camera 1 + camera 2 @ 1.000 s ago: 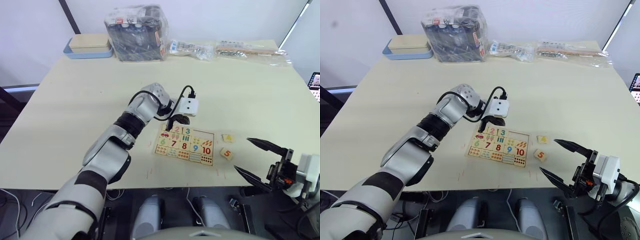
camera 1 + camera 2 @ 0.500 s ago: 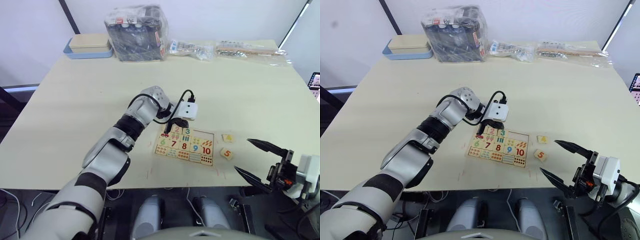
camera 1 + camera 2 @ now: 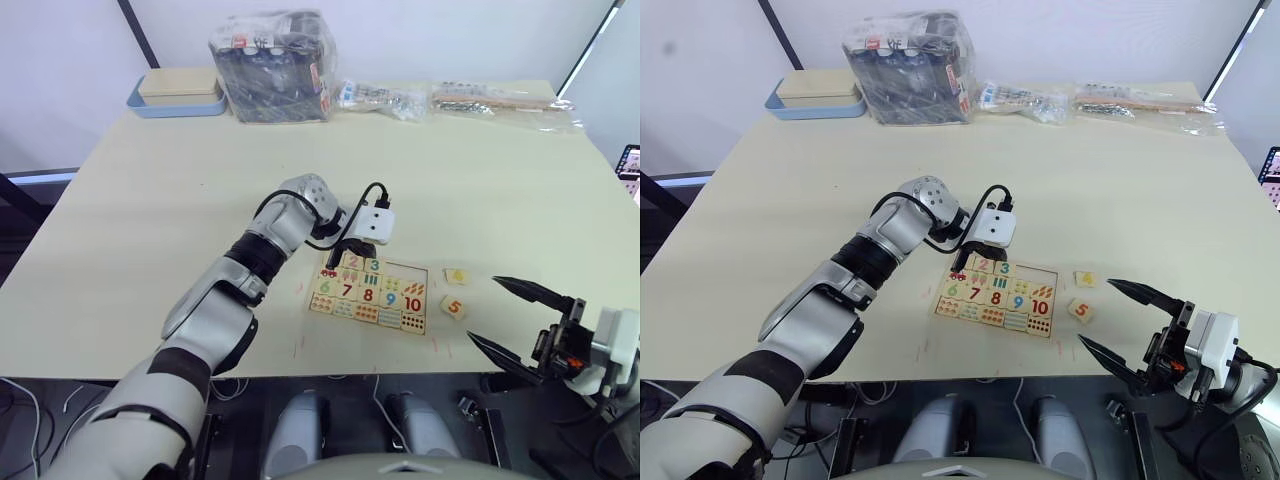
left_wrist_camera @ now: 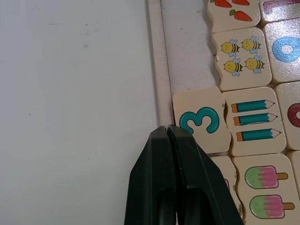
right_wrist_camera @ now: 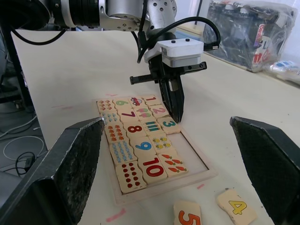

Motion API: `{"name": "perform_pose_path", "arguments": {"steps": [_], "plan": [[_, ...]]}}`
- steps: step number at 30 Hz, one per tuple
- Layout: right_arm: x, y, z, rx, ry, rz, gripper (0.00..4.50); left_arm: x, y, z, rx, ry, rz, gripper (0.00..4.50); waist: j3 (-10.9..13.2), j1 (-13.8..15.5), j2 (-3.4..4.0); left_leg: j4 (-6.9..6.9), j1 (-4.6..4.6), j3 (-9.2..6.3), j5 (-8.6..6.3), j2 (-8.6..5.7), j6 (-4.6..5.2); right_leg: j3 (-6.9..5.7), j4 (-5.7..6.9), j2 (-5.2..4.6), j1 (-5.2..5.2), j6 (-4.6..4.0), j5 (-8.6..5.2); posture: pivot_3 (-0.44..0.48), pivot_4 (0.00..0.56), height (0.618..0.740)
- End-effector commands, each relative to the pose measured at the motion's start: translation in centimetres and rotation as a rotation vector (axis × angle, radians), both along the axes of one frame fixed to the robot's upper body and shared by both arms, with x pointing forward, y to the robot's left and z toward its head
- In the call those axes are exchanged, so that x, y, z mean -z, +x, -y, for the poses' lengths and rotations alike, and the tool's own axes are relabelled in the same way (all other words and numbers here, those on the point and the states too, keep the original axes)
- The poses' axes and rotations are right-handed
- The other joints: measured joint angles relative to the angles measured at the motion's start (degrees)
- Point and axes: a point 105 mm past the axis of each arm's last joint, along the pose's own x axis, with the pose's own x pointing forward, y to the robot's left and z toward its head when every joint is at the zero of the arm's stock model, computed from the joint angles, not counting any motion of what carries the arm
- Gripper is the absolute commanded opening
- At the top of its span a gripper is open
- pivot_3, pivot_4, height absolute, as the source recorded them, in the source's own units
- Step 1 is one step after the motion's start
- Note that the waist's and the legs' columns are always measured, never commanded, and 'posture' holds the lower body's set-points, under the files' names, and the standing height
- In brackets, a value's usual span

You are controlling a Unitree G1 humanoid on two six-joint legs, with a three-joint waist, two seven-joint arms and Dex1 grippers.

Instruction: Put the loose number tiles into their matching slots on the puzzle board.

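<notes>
From our head, 2 eye views look forward and down across the table (image 3: 150,200). Our left wrist view sits very close above the puzzle board (image 4: 157,70). Our right wrist view faces it low, sharing that board with both eyes.

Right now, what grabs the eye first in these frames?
The left gripper, fingers shut, pressing down at the 3 tile on the far edge of the puzzle board. Right of the board, the 4 tile and 5 tile lie loose on the table, while the right gripper waits wide open at the near edge.
</notes>
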Motion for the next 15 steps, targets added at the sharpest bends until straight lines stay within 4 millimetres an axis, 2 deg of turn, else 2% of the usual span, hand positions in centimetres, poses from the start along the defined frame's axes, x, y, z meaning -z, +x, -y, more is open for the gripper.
{"name": "perform_pose_path", "arguments": {"steps": [1, 4, 8, 15], "plan": [[-0.5, -0.1, -0.1, -0.009, 0.001, 0.027, 4.5, -1.5, 0.3, -0.1, -0.009, -0.049, 0.033, 0.07, 0.0, 0.0, 0.0, 0.0, 0.0, 0.0, 0.0, 0.0, 0.0, 0.0, 0.0, 0.0, 0.0, 0.0, 0.0, 0.0, 0.15, 0.74], [-0.5, -0.1, -0.1, -0.009, 0.001, 0.026, 4.5, -3.3, 0.1, -0.6, -0.042, -0.147, 0.007, 0.07, 0.0, -0.1, 0.0, 0.0, 0.0, 0.0, 0.0, 0.0, 0.0, 0.0, 0.0, 0.0, 0.0, 0.0, 0.0, 0.0, 0.15, 0.74], [-0.6, 0.1, 0.0, -0.002, 0.007, 0.015, 4.5, -6.0, -1.0, -2.2, -0.131, -0.312, -0.039, 0.07, 0.0, -0.3, 0.02, -0.01, 0.0, 0.0, 0.0, 0.07, 0.0, -0.01, 0.03, 0.0, -0.02, 0.0, 0.0, 0.0, 0.15, 0.74], [-0.6, 1.7, 0.3, 0.024, 0.01, -0.034, 4.5, -8.5, -3.2, -5.4, -0.389, -0.644, -0.081, 0.07, 0.0, -0.1, 0.05, 0.01, 0.07, -0.01, 0.0, 0.26, -0.01, -0.04, 0.07, -0.06, 0.05, 0.0, 0.0, 0.0, 0.15, 0.74]]}}
